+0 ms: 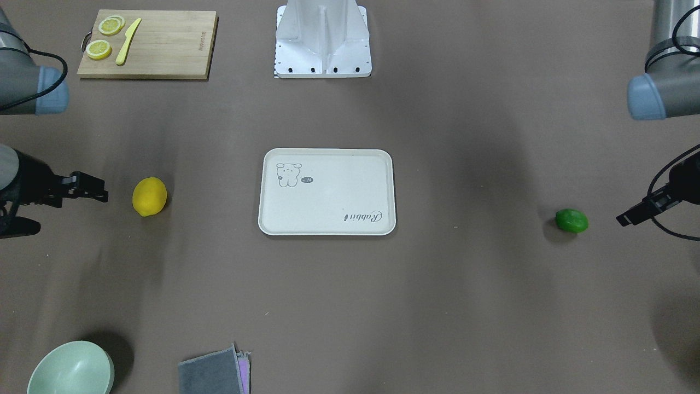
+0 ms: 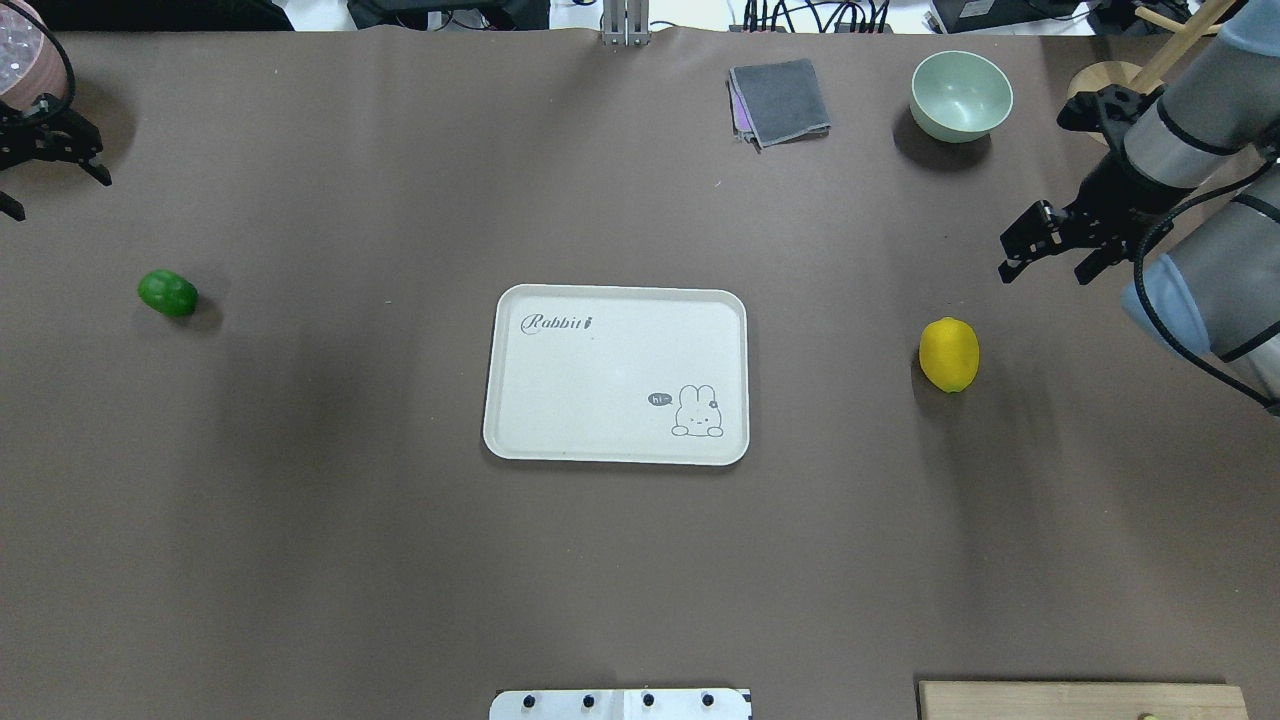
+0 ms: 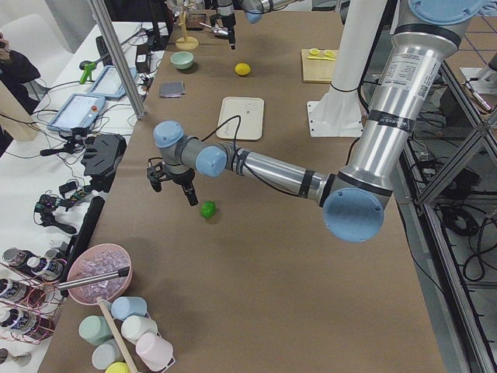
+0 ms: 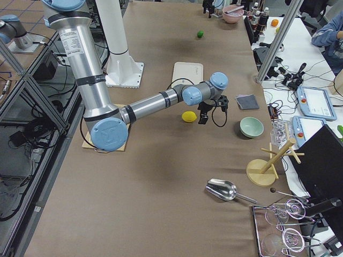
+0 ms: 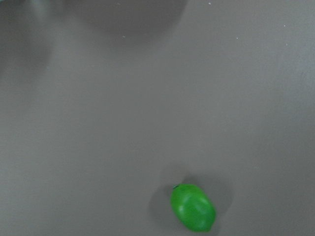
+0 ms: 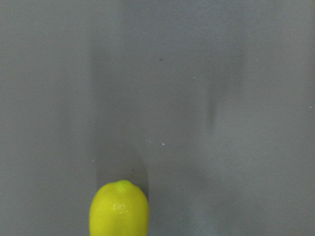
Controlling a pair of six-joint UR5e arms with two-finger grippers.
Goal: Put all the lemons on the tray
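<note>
The cream-white tray (image 2: 560,420) lies bare at the table's middle (image 1: 284,216). The yellow lemon (image 2: 949,354) lies on the table to its right, and also shows in the front view (image 1: 149,196) and the right wrist view (image 6: 119,209). My right gripper (image 2: 1043,272) hovers open and empty just beyond it (image 1: 101,192). The green lemon (image 2: 167,293) lies far left, and also shows in the front view (image 1: 571,220) and the left wrist view (image 5: 193,207). My left gripper (image 2: 58,198) is open and empty, above and beyond it (image 1: 626,219).
A wooden cutting board (image 1: 164,49) with lemon slices (image 1: 99,49) and a yellow knife (image 1: 128,41) sits near the robot base (image 1: 322,41). A green bowl (image 2: 961,95), a folded grey cloth (image 2: 780,100) and a wooden stand (image 2: 1105,78) are at the far edge.
</note>
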